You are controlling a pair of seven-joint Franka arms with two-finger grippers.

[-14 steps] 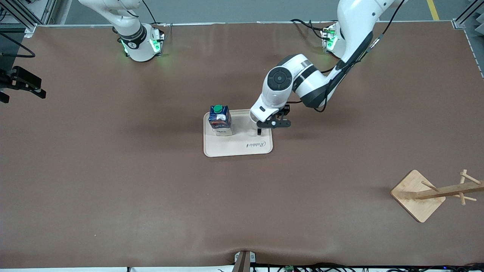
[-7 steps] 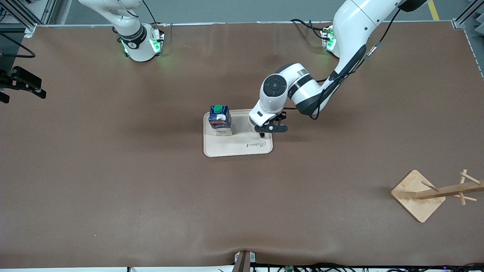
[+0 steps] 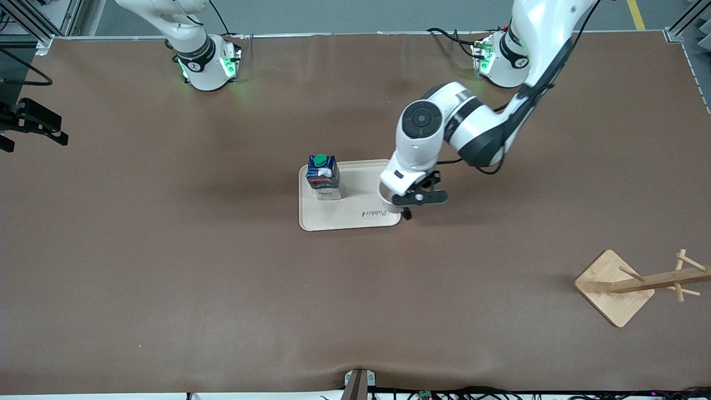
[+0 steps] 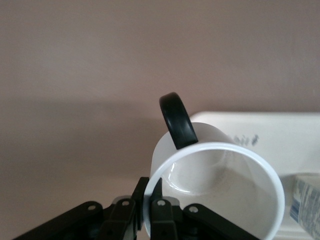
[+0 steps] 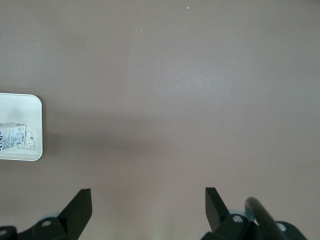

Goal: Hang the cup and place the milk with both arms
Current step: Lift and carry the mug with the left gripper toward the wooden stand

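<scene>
Cup [image 4: 215, 180] pinched by its rim in the left gripper [image 3: 407, 211], over the tray's [image 3: 333, 219] corner at frame centre. Milk [image 3: 323, 176] stands on the tray's left half. Right gripper [image 5: 147, 207], fingers spread, waits over bare brown table [image 3: 166, 278] at frame's left edge.

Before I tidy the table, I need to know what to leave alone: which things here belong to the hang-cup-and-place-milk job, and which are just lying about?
Belongs to the job:
- cup, gripped at its rim by the left gripper above the tray's corner
- milk, standing on the tray
- wooden rack
- right gripper, waiting, open

Just there:
- tray
- table
</scene>
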